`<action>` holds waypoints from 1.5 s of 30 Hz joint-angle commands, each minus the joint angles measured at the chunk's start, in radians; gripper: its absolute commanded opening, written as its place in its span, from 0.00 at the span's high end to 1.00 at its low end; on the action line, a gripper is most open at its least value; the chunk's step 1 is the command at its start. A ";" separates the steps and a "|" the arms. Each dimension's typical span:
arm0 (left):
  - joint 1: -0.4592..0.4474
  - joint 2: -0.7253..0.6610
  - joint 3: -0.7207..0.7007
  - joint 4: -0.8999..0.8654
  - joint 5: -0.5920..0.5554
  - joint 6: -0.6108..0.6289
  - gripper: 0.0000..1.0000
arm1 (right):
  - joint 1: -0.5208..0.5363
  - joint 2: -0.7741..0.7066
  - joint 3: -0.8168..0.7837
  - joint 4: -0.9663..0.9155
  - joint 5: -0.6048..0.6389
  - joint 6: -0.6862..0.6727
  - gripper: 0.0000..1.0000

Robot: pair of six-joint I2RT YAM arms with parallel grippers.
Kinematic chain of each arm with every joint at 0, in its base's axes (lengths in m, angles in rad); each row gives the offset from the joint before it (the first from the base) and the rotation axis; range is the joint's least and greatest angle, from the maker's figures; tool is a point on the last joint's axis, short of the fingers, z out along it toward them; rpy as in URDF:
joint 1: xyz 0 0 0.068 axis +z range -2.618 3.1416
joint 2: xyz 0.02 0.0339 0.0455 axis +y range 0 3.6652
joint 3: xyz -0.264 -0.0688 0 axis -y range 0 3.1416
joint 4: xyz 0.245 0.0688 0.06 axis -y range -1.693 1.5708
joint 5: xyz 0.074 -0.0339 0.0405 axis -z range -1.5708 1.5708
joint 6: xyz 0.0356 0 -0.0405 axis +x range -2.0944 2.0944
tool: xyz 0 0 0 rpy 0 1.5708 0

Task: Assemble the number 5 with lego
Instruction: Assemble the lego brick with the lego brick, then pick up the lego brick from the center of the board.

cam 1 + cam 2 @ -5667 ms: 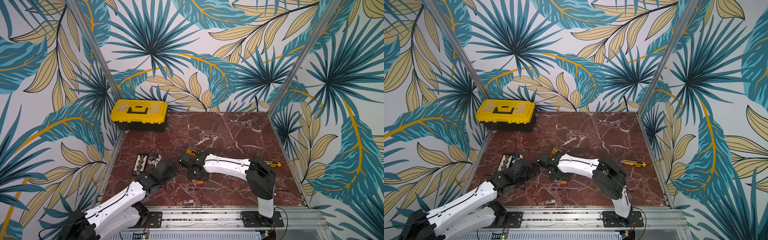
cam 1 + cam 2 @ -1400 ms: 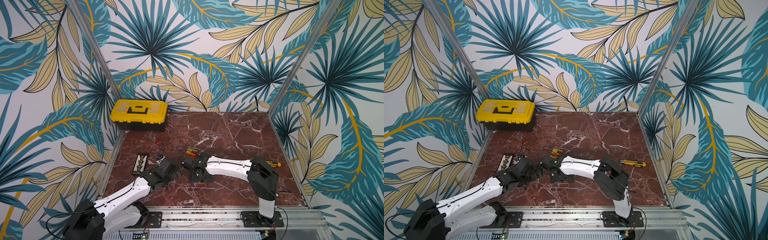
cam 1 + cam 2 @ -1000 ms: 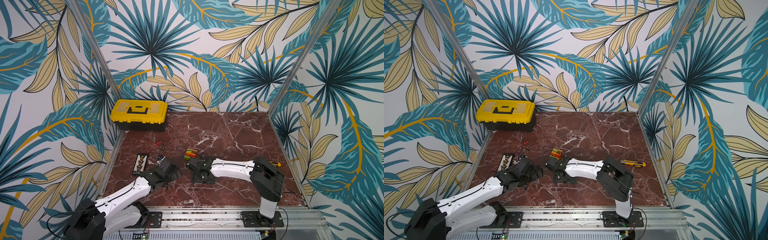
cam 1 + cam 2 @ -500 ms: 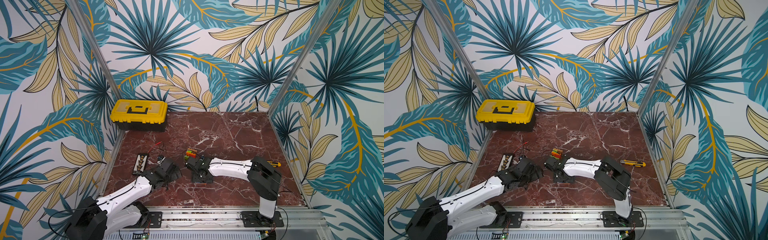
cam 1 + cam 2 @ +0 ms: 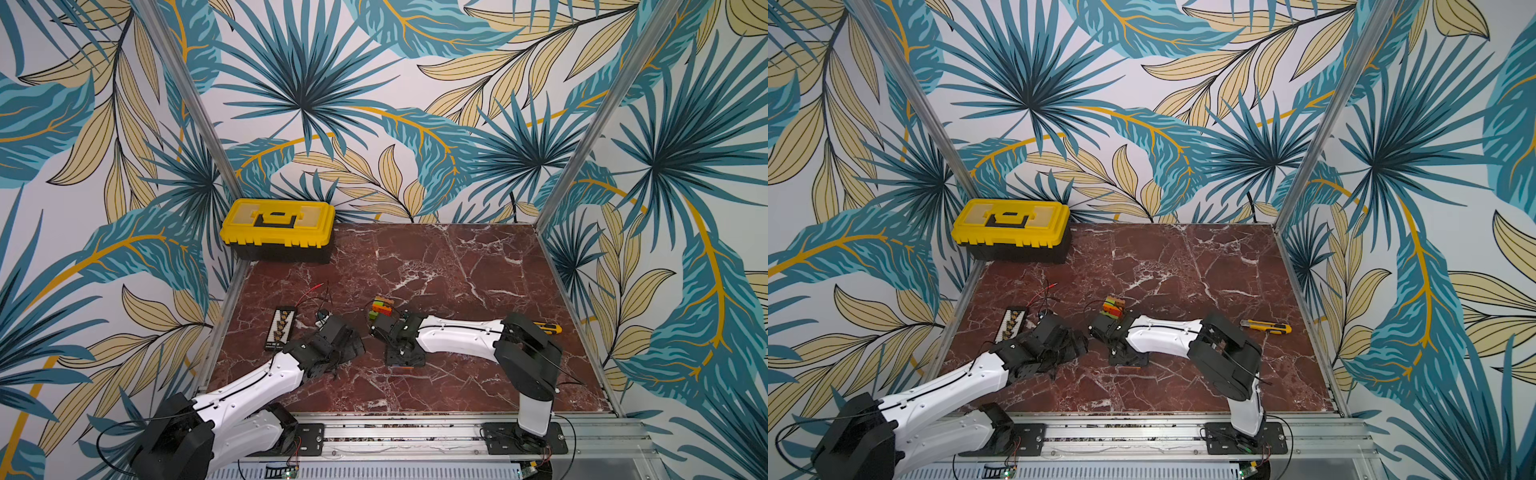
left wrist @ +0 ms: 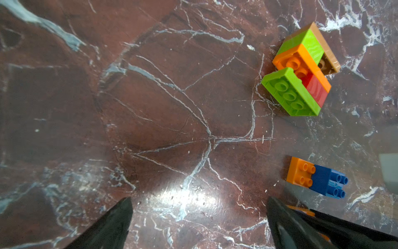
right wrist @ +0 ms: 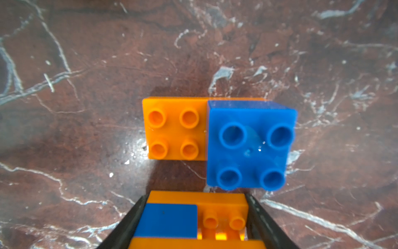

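The brown marble worktop [image 5: 457, 270] fills the floor of the booth. A yellow toolbox [image 5: 277, 230] sits shut in its far left corner.

The left arm [image 5: 257, 382] reaches in from the near left. The left jaws are spread wide with nothing between them, and only bare worktop shows under them in the left wrist view. The right arm [image 5: 457, 336] reaches across from the near right, and its tip points down near the middle. The right jaws are grasping an orange and blue brick stack [image 7: 193, 220], with one black finger pressed on each side of it.

A black strip [image 5: 281, 328] with yellow marks lies near the left edge, beside thin red and black wires [image 5: 316, 289]. A yellow knife [image 5: 548, 328] lies near the right edge, well apart from the bricks.

A bunch of green, orange, red and tan bricks [image 6: 301, 71] rests on the worktop, just past the right arm's tip in both top views. An orange brick with a blue square brick on one end [image 7: 215, 138] lies flat on the worktop, right in front of the held stack.
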 commanded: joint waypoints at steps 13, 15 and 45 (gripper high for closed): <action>0.006 0.001 0.017 0.025 0.011 0.004 0.00 | 0.001 0.052 -0.026 -0.037 -0.027 0.005 0.25; 0.006 0.001 0.017 0.026 0.011 0.005 0.00 | 0.001 0.056 -0.030 -0.035 -0.032 0.007 0.25; 0.006 0.011 0.034 0.170 0.126 0.031 0.00 | -0.071 -0.211 0.046 -0.178 0.126 -0.106 0.36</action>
